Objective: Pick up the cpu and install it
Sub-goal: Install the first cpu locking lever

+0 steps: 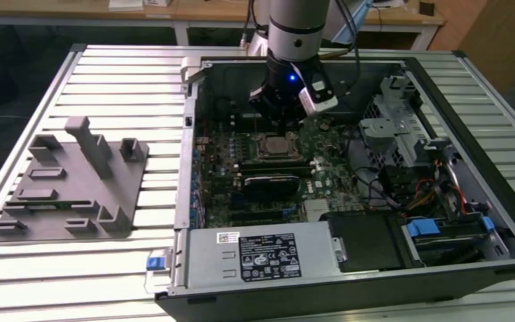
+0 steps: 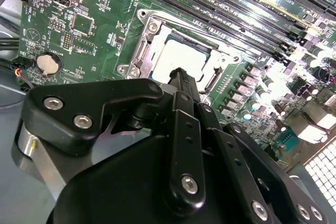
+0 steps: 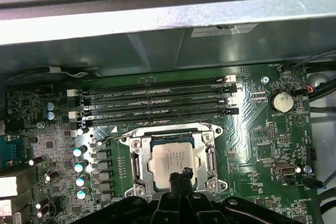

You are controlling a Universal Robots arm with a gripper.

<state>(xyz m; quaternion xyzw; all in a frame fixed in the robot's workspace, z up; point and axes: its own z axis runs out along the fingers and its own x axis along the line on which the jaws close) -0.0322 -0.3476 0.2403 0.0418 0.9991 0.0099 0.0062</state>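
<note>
Directly beneath the fingertips of the gripper (image 3: 182, 174), the cpu (image 3: 176, 158) lay flat in the socket (image 3: 137, 153) on the motherboard (image 3: 252, 129). The 2 fingers were pressed together, holding nothing, their tips just over the chip's near edge.

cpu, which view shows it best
The first wrist view: the cpu faces the camera, lying in its socket, only its near edge behind the claw. The second wrist view shows it slanted; in the exterior view it is small.
</note>
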